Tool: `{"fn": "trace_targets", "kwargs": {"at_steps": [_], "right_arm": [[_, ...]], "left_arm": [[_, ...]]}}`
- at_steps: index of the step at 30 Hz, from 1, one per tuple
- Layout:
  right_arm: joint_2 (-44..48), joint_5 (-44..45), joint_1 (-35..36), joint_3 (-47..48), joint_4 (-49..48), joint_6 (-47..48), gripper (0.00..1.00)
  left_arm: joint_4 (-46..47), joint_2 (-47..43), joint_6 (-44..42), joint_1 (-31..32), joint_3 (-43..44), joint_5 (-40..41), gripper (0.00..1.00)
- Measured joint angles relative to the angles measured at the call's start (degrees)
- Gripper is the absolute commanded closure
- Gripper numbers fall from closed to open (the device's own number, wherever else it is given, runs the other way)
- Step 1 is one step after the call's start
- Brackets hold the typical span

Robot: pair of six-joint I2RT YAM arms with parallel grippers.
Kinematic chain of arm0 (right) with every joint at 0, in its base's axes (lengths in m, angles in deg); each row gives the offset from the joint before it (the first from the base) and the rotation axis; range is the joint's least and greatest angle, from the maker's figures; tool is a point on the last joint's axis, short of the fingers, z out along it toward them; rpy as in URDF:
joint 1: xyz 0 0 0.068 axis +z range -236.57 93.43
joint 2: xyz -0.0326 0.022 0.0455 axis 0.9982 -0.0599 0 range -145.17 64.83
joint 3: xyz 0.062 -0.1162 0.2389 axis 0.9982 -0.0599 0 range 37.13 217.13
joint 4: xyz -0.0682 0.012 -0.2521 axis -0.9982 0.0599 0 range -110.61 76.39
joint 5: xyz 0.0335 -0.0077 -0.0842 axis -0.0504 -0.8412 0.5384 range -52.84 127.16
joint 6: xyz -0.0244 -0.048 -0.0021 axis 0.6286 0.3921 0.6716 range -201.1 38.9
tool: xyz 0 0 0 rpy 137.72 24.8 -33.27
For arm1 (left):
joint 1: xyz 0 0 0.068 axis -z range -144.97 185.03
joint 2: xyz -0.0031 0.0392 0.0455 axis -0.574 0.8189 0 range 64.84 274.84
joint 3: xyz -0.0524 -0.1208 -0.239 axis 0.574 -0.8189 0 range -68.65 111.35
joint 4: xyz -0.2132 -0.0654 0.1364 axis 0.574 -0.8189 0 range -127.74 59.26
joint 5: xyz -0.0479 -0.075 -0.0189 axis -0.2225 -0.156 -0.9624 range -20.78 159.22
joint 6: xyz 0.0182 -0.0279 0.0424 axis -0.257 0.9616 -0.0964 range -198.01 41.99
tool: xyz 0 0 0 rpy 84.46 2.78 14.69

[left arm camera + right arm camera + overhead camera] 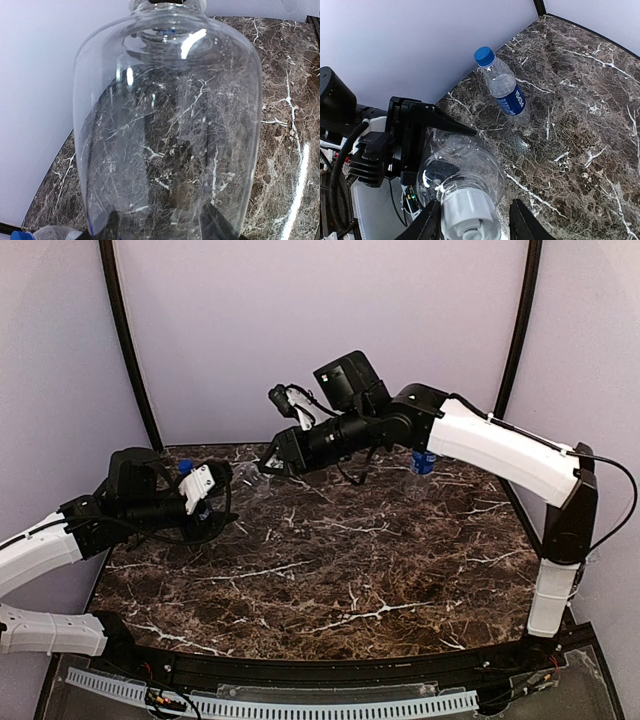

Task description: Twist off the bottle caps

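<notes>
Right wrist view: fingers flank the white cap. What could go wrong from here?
The right gripper shows a gap beside the white cap, so it may slip. The unlabelled bottle, held only by the left gripper, may spin or crumple. The right arm could knock the blue-labelled bottle beside it.

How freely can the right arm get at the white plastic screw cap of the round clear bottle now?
Probably yes. The fingers of the right gripper stand on both sides of the white plastic screw cap, with nothing between them, and the left gripper holds the round clear bottle.
</notes>
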Motion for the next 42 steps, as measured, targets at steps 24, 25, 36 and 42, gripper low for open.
{"fn": "trace_targets", "kwargs": {"at_steps": [24,25,36,42], "right_arm": [[14.4,-14.0,7.6,-22.7,-5.4,49.4,1.0],[15.8,-13.3,8.7,-24.4,-6.5,54.4,1.0],[21.2,1.8,12.0,-28.8,-10.1,80.2,1.0],[21.3,14.7,4.2,-29.9,-12.6,59.8,1.0]], "left_arm": [[-16.2,-1.2,-5.6,0.8,-0.2,-29.6,0.65],[-17.7,-1.2,-6.7,1.0,0.0,-31.4,0.65],[-25.3,-1.3,-10.9,0.2,0.3,-33.6,0.65],[-18.6,-3.0,-4.5,0.2,-1.0,-28.5,0.64]]}}
